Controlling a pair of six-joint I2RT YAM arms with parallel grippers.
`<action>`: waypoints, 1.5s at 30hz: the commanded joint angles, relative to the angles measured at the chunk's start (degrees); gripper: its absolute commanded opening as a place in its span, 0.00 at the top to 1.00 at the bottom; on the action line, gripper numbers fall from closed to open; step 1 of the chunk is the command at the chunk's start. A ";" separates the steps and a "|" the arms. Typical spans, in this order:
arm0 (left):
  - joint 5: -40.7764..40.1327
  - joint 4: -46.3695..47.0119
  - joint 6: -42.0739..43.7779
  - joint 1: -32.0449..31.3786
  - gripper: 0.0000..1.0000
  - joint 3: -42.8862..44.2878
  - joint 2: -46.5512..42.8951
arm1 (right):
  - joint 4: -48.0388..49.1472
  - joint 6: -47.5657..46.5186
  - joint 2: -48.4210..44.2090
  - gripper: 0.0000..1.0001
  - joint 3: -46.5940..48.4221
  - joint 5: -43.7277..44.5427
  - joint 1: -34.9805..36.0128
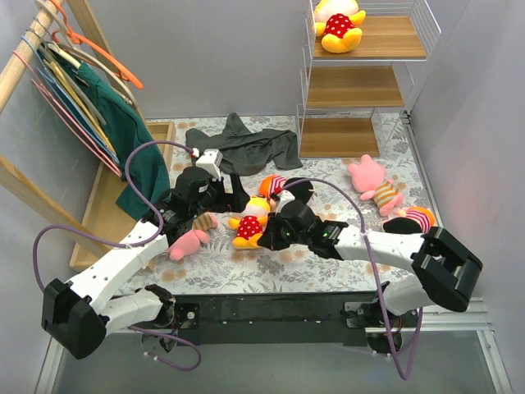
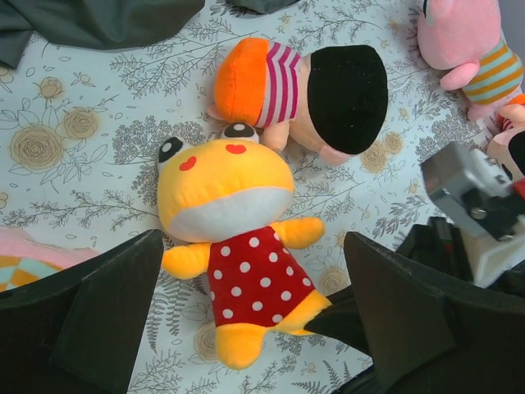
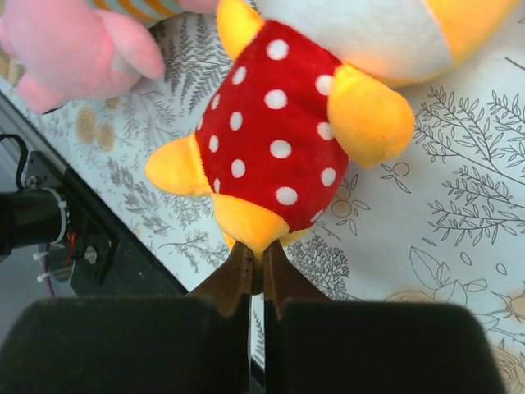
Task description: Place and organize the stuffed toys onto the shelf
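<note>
Floral cloth (image 1: 246, 275): covers the whole work surface, pretty cluttered tbh.
Right gripper (image 3: 256, 264): pinched tight on the yellow doll's (image 3: 271, 139) foot, I'd guess to lift it.
Left gripper (image 2: 252, 271): jaws wide apart, hovering over the same doll.
Shelf (image 1: 353, 86): twin yellow doll (image 1: 338, 25) sits on the top board, so probably pairing them.

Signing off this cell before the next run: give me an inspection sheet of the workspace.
Surface: floral cloth, lying flat.
Job's things: one yellow toy on the shelf top board; second yellow toy, two pink toys, two black-haired toys on the cloth.
Clutter: dark grey garment on the cloth.
Grippers: left gripper open over the second yellow toy; right gripper shut on its foot.
Cables: purple cables, one looped each side.
Surroundings: clothes rail with hangers, left.
</note>
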 commanded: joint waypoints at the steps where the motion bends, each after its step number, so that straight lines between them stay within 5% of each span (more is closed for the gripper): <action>1: 0.73 0.62 -0.10 -0.08 0.07 0.53 -1.86 | -1.77 -6.16 -6.16 0.99 3.10 -2.93 0.36; 18: 8.90 -5.27 -7.66 -0.08 0.05 9.23 1.48 | 10.97 -16.18 -26.02 0.99 -6.47 -5.84 0.36; 30: 12.94 -4.75 -11.44 -0.08 0.08 11.08 4.29 | 12.47 -16.98 -31.48 0.99 -10.69 -4.87 0.27; 34: 14.09 -2.38 -13.37 -0.08 0.32 9.94 2.54 | 11.77 -16.72 -31.48 0.99 -10.96 -5.31 0.27; 35: 14.18 -1.33 -14.07 -0.08 0.48 9.68 1.32 | 11.51 -16.72 -31.74 0.99 -11.05 -4.87 0.27; 37: 14.27 -0.62 -14.51 -0.08 0.62 9.50 0.52 | 10.37 -16.54 -32.10 0.96 -11.22 -3.56 0.27; 40: 14.80 -0.44 -15.22 -0.08 1.00 10.38 0.42 | 6.86 -17.59 -32.19 0.73 -9.74 -0.84 0.36; 44: 12.78 -1.75 -16.54 -0.08 1.00 13.35 1.91 | -5.33 -22.42 -29.82 0.33 -1.68 3.03 0.36; 45: 12.25 -2.28 -17.15 -0.08 1.00 14.32 3.14 | -6.94 -24.34 -29.20 0.32 -0.25 3.48 0.53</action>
